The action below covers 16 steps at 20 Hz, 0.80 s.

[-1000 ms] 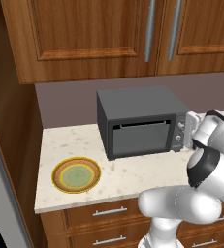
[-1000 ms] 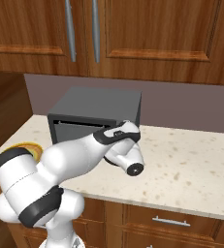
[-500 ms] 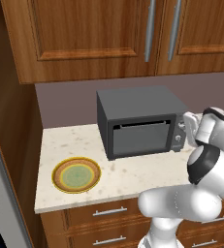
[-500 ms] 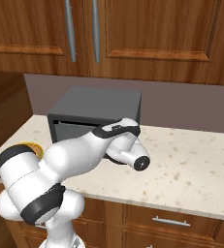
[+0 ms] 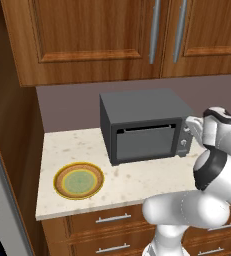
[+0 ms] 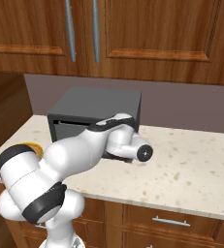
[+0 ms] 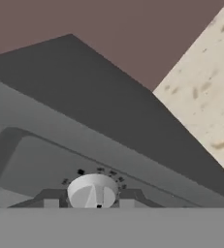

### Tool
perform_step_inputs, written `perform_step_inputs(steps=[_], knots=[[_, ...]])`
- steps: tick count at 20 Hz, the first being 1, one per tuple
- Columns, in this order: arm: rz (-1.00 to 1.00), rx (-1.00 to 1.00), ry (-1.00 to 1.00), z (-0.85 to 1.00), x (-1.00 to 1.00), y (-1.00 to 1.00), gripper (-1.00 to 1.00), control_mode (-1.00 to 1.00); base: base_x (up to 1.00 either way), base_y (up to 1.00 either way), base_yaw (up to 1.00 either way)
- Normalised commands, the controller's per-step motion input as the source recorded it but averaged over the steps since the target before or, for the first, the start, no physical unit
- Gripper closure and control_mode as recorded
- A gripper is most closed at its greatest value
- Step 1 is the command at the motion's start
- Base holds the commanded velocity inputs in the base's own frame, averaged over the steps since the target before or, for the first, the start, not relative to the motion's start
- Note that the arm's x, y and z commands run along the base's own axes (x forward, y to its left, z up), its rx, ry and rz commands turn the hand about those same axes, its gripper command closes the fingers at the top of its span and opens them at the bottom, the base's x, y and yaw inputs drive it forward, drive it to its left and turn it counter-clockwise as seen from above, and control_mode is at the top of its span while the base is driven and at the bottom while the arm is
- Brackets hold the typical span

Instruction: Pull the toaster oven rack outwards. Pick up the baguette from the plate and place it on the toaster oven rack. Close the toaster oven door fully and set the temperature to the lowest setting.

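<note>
Nearest in the left base view are the wooden drawer fronts (image 5: 107, 225) under the speckled pale bench (image 5: 137, 180). On the near left part of the bench lies the plate (image 5: 79, 180), round, with an orange-yellow rim and a pale green centre, and bare on top. It lies well apart from the toaster oven (image 5: 142, 125), which stands farther back and to the right, against the dull purple back wall (image 5: 67, 107).

The toaster oven door (image 5: 147, 142) stands upright and shut, its lighter grey window facing the near side. No baguette or rack can be made out through the window. On the narrow control panel at the oven's right end sit small round knobs (image 5: 183, 145), stacked one above another.

The white arm reaches in from the near right to that control panel, and the tool (image 7: 92, 203) is right at a pale round knob (image 7: 92, 190). In the hand view the two dark fingers (image 7: 51, 199) stand on either side of this knob, close against its edges, so the tool looks clenched on the knob. Small dark marks ring the knob's top side.

In the right base view the arm's wrist covers the oven's right front.

Farthest back, above the oven, hang wooden cupboards (image 5: 87, 35) with long metal handles (image 5: 155, 31).
</note>
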Motion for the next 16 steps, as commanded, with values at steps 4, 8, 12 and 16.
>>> perform_step_inputs(steps=[4,8,12,16], knots=[[0.08,-0.26,0.05,-0.23,0.0,0.0,1.0,-1.0,0.0,0.0,0.0],[0.09,-0.27,0.01,-0.26,0.0,0.0,1.0,-1.0,0.0,0.0,0.0],[0.1,-0.27,0.0,-0.31,0.0,0.0,1.0,-1.0,0.0,0.0,0.0],[0.11,-0.27,0.0,-0.32,0.0,0.0,1.0,-1.0,0.0,0.0,0.0]])
